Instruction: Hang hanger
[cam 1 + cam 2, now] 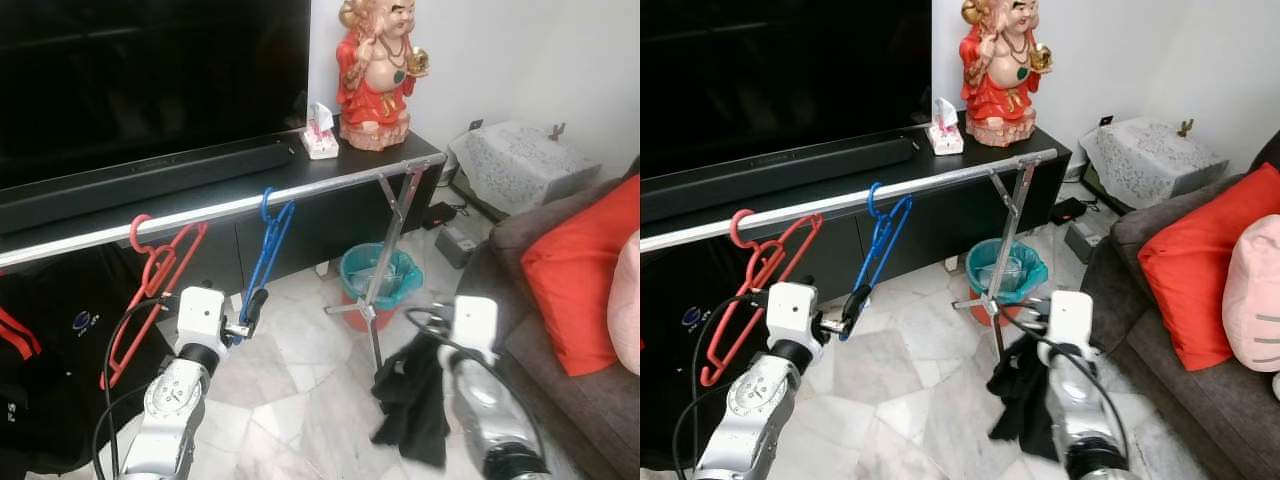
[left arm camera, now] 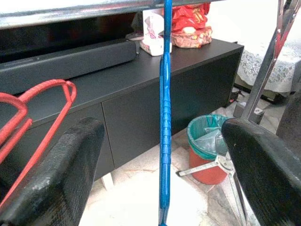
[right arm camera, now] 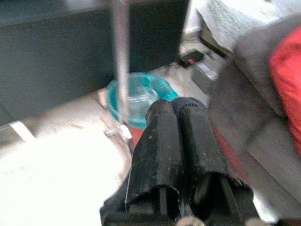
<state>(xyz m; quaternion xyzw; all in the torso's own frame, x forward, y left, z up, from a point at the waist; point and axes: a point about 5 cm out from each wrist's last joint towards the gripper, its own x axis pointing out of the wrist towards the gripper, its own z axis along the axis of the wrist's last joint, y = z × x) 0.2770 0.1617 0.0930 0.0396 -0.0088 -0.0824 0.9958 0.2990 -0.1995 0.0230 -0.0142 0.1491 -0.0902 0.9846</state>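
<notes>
A blue hanger (image 1: 271,236) hangs by its hook from the silver rail (image 1: 330,187) of a clothes rack. My left gripper (image 1: 251,306) is raised at the hanger's lower end and is open; the blue bar (image 2: 163,117) runs between its two fingers (image 2: 61,174) without being pinched. A red hanger (image 1: 152,277) hangs on the same rail further left. My right gripper (image 3: 176,110) is low near the rack's leg, shut, with a black garment (image 1: 415,395) drooping from it toward the floor.
Dark clothes (image 1: 45,340) hang at the rail's left end. Behind the rack stands a black TV console (image 1: 330,215) with a soundbar, tissue box and red statue (image 1: 377,70). A teal-lined bin (image 1: 378,280) sits by the rack's leg (image 1: 385,255). A sofa with a red cushion (image 1: 585,275) is on the right.
</notes>
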